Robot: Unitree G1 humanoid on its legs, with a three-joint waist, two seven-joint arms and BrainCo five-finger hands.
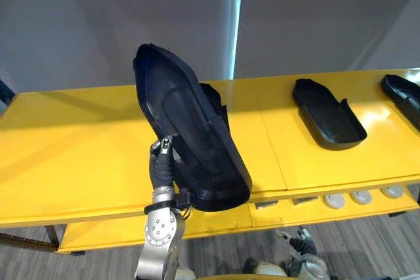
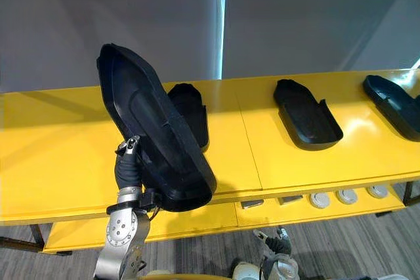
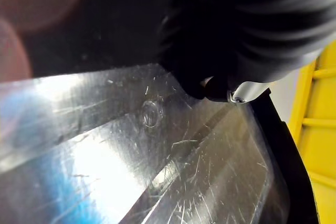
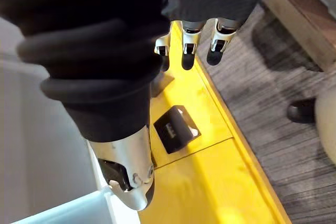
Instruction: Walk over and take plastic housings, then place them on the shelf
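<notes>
My left hand [image 1: 161, 165] is shut on the near rim of a large black plastic housing [image 1: 187, 129], with the thumb [image 1: 164, 143] pressed on the rim. The housing is lifted and tilted, its hollow glossy inside [image 3: 157, 166] facing me, above the front of the yellow shelf top [image 1: 79, 155]. A second black housing [image 2: 190, 113] lies on the shelf top partly hidden behind the held one. Two more housings lie to the right, one [image 1: 327, 121] in the middle right and one [image 1: 403, 96] at the far right edge. My right hand [image 4: 189, 45] hangs low with relaxed fingers, holding nothing.
A lower yellow shelf level [image 1: 105, 234] carries round white parts [image 1: 361, 197] and small dark blocks [image 4: 176, 128]. A grey wall stands behind the shelf. The floor [image 4: 273, 103] is grey wood-patterned.
</notes>
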